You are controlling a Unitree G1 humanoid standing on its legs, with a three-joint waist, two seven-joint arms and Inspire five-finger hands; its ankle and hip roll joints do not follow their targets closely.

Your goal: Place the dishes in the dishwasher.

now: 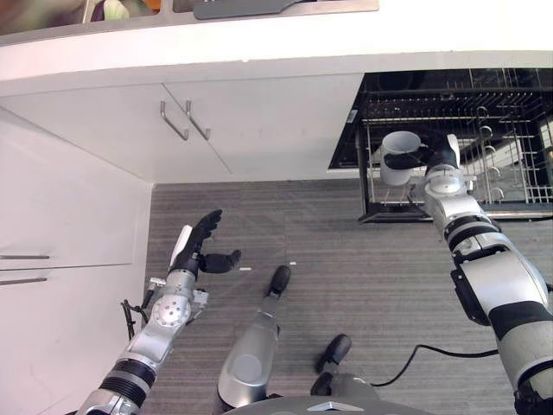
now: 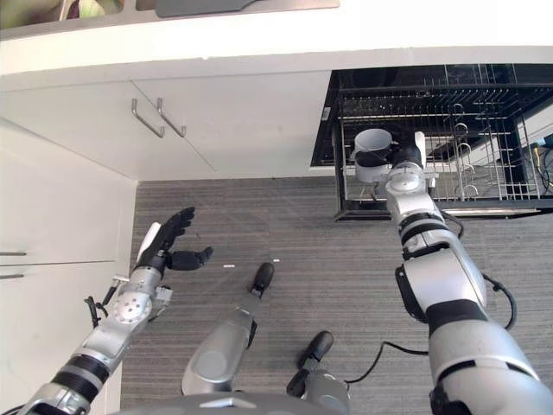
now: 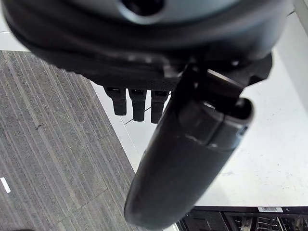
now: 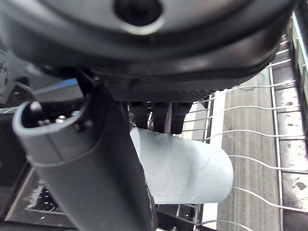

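at the front edge of the pulled-out dishwasher rack (image 1: pixel 510 203), right hand (image 1: pixel 442 161) clasps a white cup (image 1: pixel 399 156) above the wires. left hand (image 1: pixel 200 242), fingers spread, hangs over open floor (image 1: pixel 346 277).

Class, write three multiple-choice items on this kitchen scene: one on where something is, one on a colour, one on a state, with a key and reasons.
1. Where is the cup?
A. on the counter
B. over the dishwasher rack
C. on the floor

2. What colour is the cup?
A. white
B. red
C. green

3. What is the left hand doing?
A. gripping a plate
B. pulling a cabinet handle
C. open, holding nothing

Key:
1 B: the right hand holds the cup above the wires of the pulled-out dishwasher rack.
2 A: its side shows plain white in the right wrist view.
3 C: its fingers are straight above the grey floor.
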